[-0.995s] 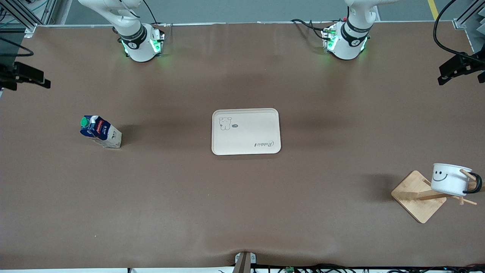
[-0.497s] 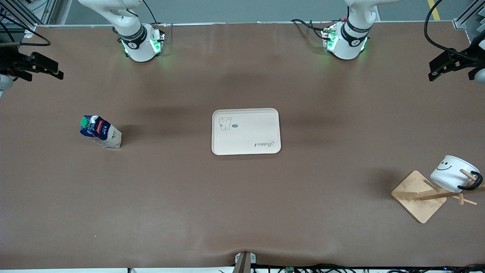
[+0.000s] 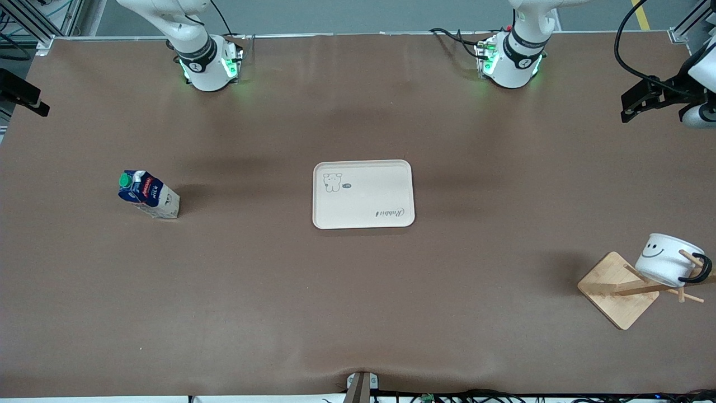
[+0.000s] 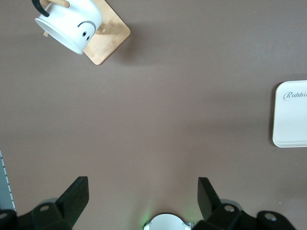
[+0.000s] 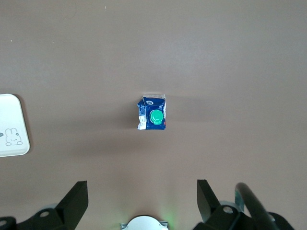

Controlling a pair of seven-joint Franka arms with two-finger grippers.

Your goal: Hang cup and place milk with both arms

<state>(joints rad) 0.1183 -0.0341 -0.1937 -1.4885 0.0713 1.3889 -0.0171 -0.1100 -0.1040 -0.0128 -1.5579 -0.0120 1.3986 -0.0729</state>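
The white cup [image 3: 667, 259] with a smiley face hangs tilted by its black handle on a peg of the wooden rack [image 3: 620, 290], at the left arm's end of the table; it also shows in the left wrist view [image 4: 69, 26]. The milk carton [image 3: 148, 194] stands on the table toward the right arm's end, its green cap up in the right wrist view [image 5: 152, 113]. My left gripper [image 4: 143, 191] is open and empty, high over the table's edge [image 3: 635, 104]. My right gripper [image 5: 143, 191] is open and empty, high over the milk's end [image 3: 25, 92].
A cream tray [image 3: 363, 193] with a rabbit drawing lies in the middle of the table, with nothing on it. It shows at the edge of the left wrist view [image 4: 292, 115] and of the right wrist view [image 5: 12, 127]. The rack's square base lies near the table's end.
The cup has swung a little on its peg and still hangs tilted. My left gripper has shifted a little toward the table's middle. My right gripper has drawn back toward the view's edge.
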